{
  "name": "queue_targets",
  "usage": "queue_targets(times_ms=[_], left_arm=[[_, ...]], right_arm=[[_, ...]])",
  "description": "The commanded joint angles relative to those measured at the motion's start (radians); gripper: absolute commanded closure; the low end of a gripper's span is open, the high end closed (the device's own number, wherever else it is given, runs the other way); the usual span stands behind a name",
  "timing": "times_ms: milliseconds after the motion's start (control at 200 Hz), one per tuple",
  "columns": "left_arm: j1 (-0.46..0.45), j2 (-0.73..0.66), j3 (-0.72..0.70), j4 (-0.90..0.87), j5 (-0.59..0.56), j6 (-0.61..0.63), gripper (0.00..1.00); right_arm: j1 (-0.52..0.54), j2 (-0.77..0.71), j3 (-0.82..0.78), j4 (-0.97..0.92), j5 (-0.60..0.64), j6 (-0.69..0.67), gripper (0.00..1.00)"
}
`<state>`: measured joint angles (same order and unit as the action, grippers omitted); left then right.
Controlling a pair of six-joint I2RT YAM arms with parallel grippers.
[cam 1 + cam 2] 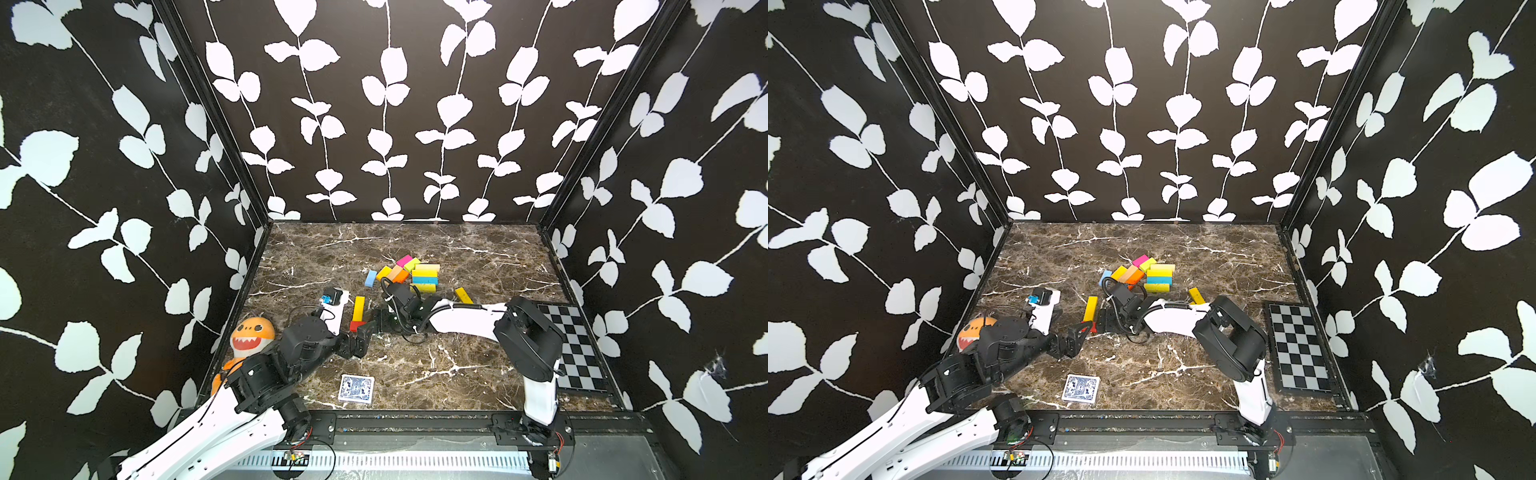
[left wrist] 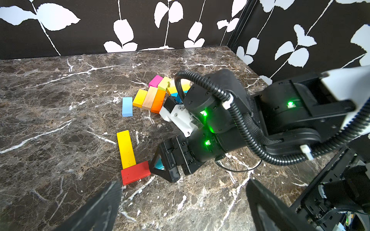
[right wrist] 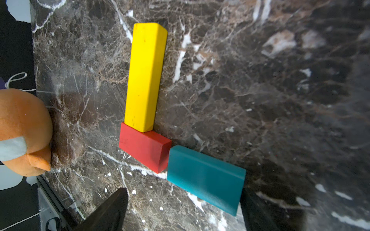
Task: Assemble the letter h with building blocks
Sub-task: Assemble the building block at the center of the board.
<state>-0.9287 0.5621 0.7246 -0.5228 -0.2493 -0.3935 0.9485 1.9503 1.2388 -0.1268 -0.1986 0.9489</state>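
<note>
A long yellow block (image 3: 145, 76) lies flat on the marble with a red block (image 3: 144, 146) across its near end, an L shape seen in both top views as yellow block (image 1: 358, 308) and red block (image 1: 356, 326). A teal block (image 3: 206, 178) lies end-on against the red one, between the fingers of my right gripper (image 3: 184, 200), which is open; the teal block sits close to one finger and far from the other. My left gripper (image 2: 183, 190) is open over bare marble just in front of the red block (image 2: 135, 173). The remaining building blocks are heaped in a pile (image 1: 409, 272) behind.
A light blue block (image 1: 370, 278) lies left of the pile and a loose yellow block (image 1: 463, 295) right of it. A card deck (image 1: 356, 388) lies near the front edge, a chessboard (image 1: 571, 345) at the right wall, and an orange shark plush (image 1: 249, 332) at the left wall.
</note>
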Motion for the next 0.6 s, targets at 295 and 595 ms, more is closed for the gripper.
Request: queue_targets(times_ms=[295,595], left_arm=[[-0.002,0.007,-0.007,0.012,-0.013,-0.006,0.01],[-0.002,0.007,-0.008,0.008,-0.014,-0.008,0.01]], right_arm=[[0.011,0.026,0.042,0.04,0.0,0.024,0.12],[0.01,0.028,0.043,0.054,0.002,0.031,0.12]])
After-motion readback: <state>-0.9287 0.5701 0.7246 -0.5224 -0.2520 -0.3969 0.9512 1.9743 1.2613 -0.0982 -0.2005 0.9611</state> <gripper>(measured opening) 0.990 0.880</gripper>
